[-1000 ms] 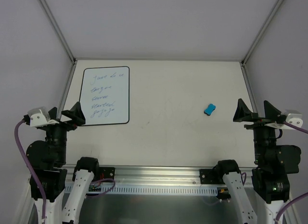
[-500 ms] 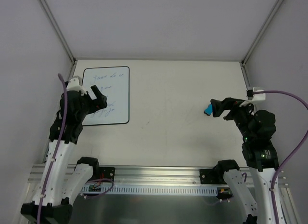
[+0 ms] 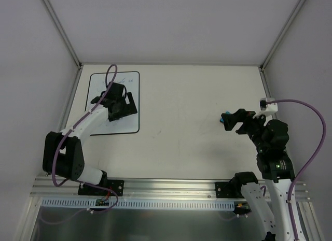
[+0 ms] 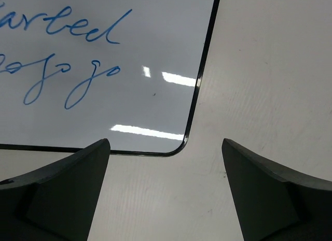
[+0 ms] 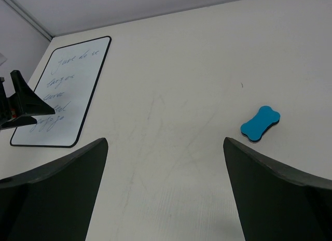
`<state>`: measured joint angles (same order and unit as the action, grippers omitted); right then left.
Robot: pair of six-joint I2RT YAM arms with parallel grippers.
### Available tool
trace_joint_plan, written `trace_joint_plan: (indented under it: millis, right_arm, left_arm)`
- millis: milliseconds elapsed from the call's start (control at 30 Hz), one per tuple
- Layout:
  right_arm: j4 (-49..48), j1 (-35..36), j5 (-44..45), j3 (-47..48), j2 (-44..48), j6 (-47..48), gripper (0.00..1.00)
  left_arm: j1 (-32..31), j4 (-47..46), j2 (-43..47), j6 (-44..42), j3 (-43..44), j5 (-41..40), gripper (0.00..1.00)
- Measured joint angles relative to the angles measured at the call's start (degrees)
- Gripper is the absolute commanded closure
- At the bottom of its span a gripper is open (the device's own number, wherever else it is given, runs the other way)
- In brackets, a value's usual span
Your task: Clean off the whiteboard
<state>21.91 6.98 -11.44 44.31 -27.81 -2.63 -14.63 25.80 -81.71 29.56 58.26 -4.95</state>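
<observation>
The whiteboard (image 3: pixel 124 125) lies flat at the far left of the table, blue handwriting (image 4: pixel 78 78) on it. My left gripper (image 3: pixel 116 103) hovers over its lower right part, open and empty. In the left wrist view the whiteboard (image 4: pixel 104 54) shows its near right corner between the fingers of the left gripper (image 4: pixel 166 142). My right gripper (image 3: pixel 233 122) is open high above the table, mostly hiding the blue eraser (image 3: pixel 223 118) from above. The right wrist view shows the eraser (image 5: pixel 260 124) lying free ahead and to the right of the right gripper (image 5: pixel 165 140), with the whiteboard (image 5: pixel 62 90) far left.
The white table (image 3: pixel 181 106) is walled by pale panels at the back and sides. An aluminium rail (image 3: pixel 171 186) with the arm bases runs along the near edge. A purple cable (image 3: pixel 306 127) loops off the right wrist.
Both arms have swung out from beside their bases. The left one moved right and down over the whiteboard; the right one moved left and down, toward the eraser.
</observation>
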Motion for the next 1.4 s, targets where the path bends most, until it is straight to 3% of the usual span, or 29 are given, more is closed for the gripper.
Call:
trace_joint_plan:
  millis: [367, 667, 933, 1067, 1400]
  right_arm:
    - [0.3, 0.0, 0.0, -2.6, 1.0, -1.1, 0.01]
    - [0.4, 0.0, 0.0, -2.8, 1.0, -1.3, 0.01]
    - [0.4, 0.0, 0.0, -2.9, 1.2, -1.4, 0.01]
    - [0.5, 0.0, 0.0, -2.9, 1.6, -1.4, 0.01]
    - [0.5, 0.0, 0.0, -2.9, 2.4, -1.9, 0.01]
  left_arm:
    - [-5.0, -0.4, -10.5, 3.4, 0.2, -1.4, 0.33]
    - [-7.6, -2.1, -15.3, 4.2, 0.2, -1.3, 0.42]
    - [-10.3, -3.1, -16.8, 4.6, 1.1, -1.6, 0.76]
    - [-12.1, -3.7, -17.5, 5.6, 1.5, -1.5, 0.84]
    - [-24.9, -5.3, -25.2, 8.7, 10.2, -0.2, 0.87]
